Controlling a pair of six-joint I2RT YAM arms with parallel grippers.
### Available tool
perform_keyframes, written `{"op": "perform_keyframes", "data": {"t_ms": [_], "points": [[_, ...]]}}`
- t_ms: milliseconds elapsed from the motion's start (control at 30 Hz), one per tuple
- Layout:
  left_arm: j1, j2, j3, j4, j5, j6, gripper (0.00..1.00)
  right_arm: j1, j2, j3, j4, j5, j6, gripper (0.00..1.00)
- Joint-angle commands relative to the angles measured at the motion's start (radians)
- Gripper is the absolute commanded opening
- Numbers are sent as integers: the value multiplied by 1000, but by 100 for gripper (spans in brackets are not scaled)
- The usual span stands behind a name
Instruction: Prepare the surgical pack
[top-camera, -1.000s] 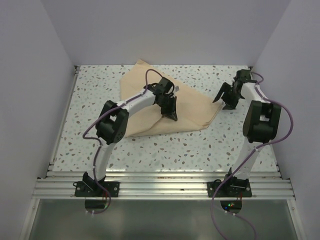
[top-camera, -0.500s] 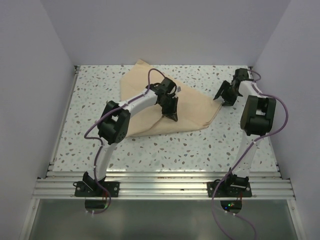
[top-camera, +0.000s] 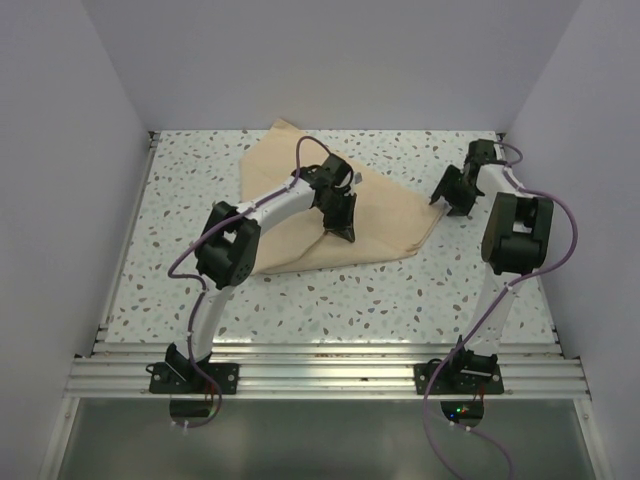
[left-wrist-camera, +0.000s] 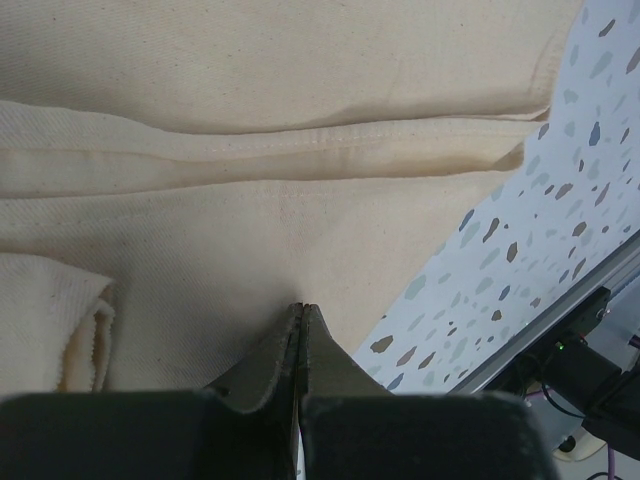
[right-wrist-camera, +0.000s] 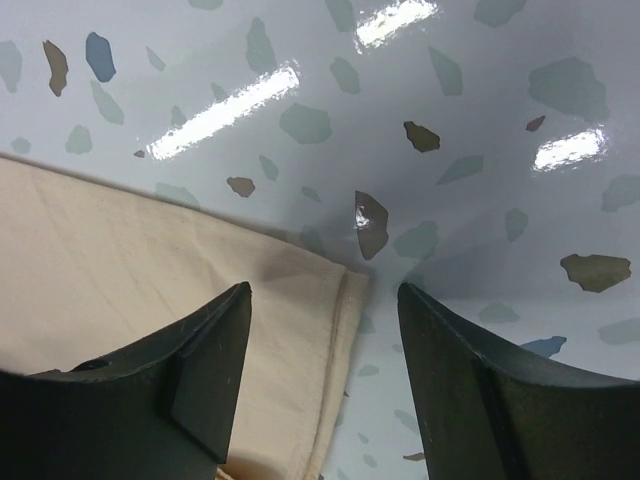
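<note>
The surgical pack shows only as a tan cloth (top-camera: 390, 215), folded into a flat bundle on the speckled table. My left gripper (top-camera: 345, 234) is shut, its tips pressing down on the cloth near the bundle's front edge. In the left wrist view the shut gripper (left-wrist-camera: 303, 308) touches the cloth (left-wrist-camera: 300, 220) below a stitched hem. My right gripper (top-camera: 449, 203) is open at the bundle's right corner. In the right wrist view the gripper (right-wrist-camera: 323, 290) straddles the corner of the cloth (right-wrist-camera: 150, 260), nothing gripped. Whatever the bundle holds is hidden.
The speckled tabletop (top-camera: 350, 300) is enclosed by pale walls on the left, back and right. An aluminium rail (top-camera: 320, 375) carrying the arm bases runs along the near edge. The right arm's elbow (top-camera: 515, 235) stands close to the right wall.
The right arm has brought its elbow slightly down and to the left, and its gripper has shifted slightly over the cloth's right corner. The left gripper has stayed pressed on the cloth.
</note>
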Motion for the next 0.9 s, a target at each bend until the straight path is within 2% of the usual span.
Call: {"op": "perform_keyframes", "data": {"t_ms": [0,200,233,467,533,567,633,867], "points": [[-2,9,42,-22,3,19,0,2,-8,-41,-49,29,-10,61],[-2,-5,61,-31,-3,15,0,36,25,-33,-49,10,8,51],[-2,-8,62,-40,-8,16,0,38,31,-33,-49,9,14,44],[-5,-48,91,-126,-59,1,0,38,55,-23,-43,10,25,27],[-4,-49,98,-166,-97,-13,0,38,61,-12,-46,6,23,18],[-4,-43,102,-175,-102,-18,0,36,60,-6,-41,-2,25,10],[-7,-35,99,-174,-80,-28,0,38,51,-10,-32,-10,33,4],[-47,11,136,-152,-37,-42,0,39,29,-23,-26,-20,24,0]]}}
